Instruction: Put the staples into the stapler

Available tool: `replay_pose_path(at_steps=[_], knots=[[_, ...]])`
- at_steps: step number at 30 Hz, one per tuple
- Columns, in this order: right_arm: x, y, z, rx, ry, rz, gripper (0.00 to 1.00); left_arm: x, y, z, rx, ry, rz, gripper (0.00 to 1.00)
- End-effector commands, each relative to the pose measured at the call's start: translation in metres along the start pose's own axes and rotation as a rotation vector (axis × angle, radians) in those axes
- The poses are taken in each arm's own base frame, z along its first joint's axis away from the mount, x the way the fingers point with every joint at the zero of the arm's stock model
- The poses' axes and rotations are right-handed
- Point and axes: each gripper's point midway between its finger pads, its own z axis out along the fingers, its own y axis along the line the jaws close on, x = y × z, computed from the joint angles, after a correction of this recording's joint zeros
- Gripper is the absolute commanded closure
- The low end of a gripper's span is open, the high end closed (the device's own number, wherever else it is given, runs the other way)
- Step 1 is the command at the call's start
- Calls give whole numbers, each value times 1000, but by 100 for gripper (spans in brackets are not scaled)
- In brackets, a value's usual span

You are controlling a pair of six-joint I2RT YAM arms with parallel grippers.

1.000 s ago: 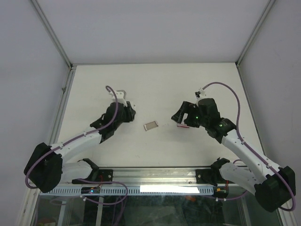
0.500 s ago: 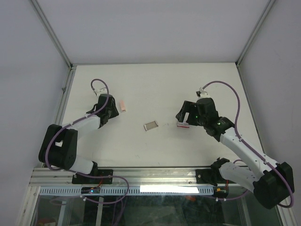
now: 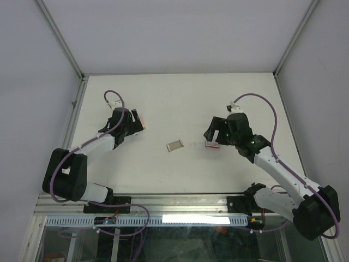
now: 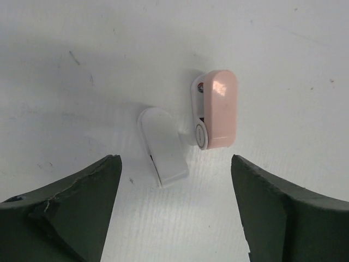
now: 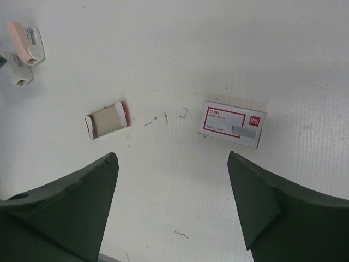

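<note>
Ahead of the left pincer point(image 4: 174, 185), just past its fingertips, lies the stapler point(image 4: 217, 109): a pink oblong on a white base, with a separate white object beside it. The pincer's fingers point(image 4: 65, 213) stand wide apart and hold nothing. The white object sits in line with the gap between them, while the pink body lies nearer the right-hand finger. Neither finger touches the stapler, and bare table shows on both sides of the pair.

Ahead of the right pincer point(image 5: 172, 180), toward its right-hand finger, the box of staples point(image 5: 233, 124) lies flat, white with a red frame on its face. It is apart from that finger, with a strip of bare table between its near edge and the fingertip. This pincer too is spread open and empty. Ahead on its left-hand side lies a small tray point(image 5: 107, 119), beige inside with a red end, well apart from the box. A few loose bits of wire point(image 5: 184, 112) lie between the two.

From above, the table point(image 3: 180, 93) is bare beyond both pincers up to its far edge. The stapler is on the side of the left rail point(image 3: 76, 109) but not against it, and the box lies well in from the right edge.
</note>
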Motion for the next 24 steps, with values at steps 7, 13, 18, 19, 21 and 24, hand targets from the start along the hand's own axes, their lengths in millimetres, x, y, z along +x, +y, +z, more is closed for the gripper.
replay_pose_path(at_steps=[7, 13, 18, 19, 21, 24], knots=[[-41, 23, 26, -92, -37, -85, 12, -84, -30, -29, 167, -207, -7, 3], [-99, -27, 49, -8, -157, 9, 12, -133, 35, -27, 131, -322, -171, 2], [-127, -101, 28, 131, -394, 118, 12, -147, 127, -54, 26, -524, -309, 1], [-123, -115, 22, 191, -442, 106, 12, -144, 135, -60, -12, -558, -291, 1], [-117, -141, 12, 311, -519, 90, 12, -140, 146, -72, -58, -642, -270, 1], [-103, -171, 6, 437, -584, 56, 12, -119, 146, -67, -46, -673, -230, 1]])
